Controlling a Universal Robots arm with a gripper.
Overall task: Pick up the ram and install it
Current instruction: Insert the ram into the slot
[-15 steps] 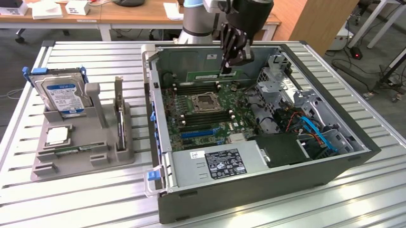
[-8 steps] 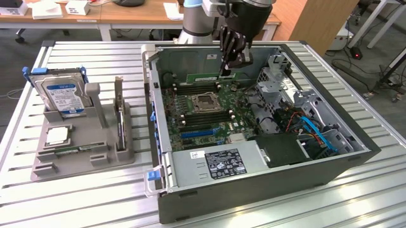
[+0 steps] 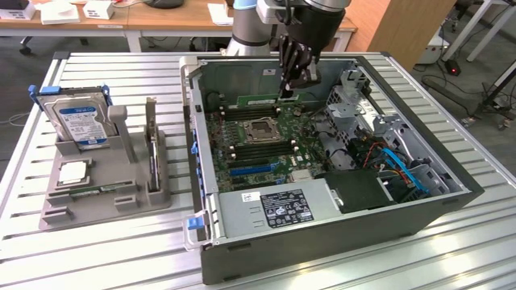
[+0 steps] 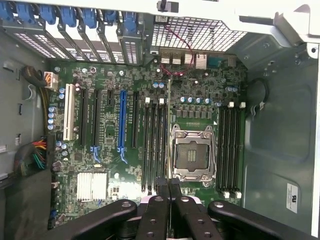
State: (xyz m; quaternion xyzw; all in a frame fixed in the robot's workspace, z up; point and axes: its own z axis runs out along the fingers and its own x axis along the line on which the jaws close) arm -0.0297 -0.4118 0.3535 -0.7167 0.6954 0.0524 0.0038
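The claw [image 3: 289,90] was seen lowered inside the open computer case [image 3: 196,115], its fingers closed to a narrow gap on the ram [image 3: 258,97]. In the wrist view the claw [image 4: 167,184] was cut off by the frame edge. There the ram [image 4: 167,145] was shown edge-on as a thin pale line, so its chips and label could not be made out. In the exterior view it appeared as a pale green strip reaching from the fingertips toward the exterior view's left. Whether it touched a slot could not be told.

The ram was held above the long black memory slots [image 4: 155,145] beside the CPU socket [image 4: 191,152] on the motherboard [image 4: 110,165]. Open room was left over the board. The space was bounded by the case walls, and by a drive cage [image 3: 354,103] and tangled cables [image 3: 395,163] at the exterior view's right.

Well apart, on the slatted table [image 3: 121,254], a grey tray [image 3: 105,208] was seen with a hard drive [image 3: 81,121] and a processor chip [image 3: 72,174].
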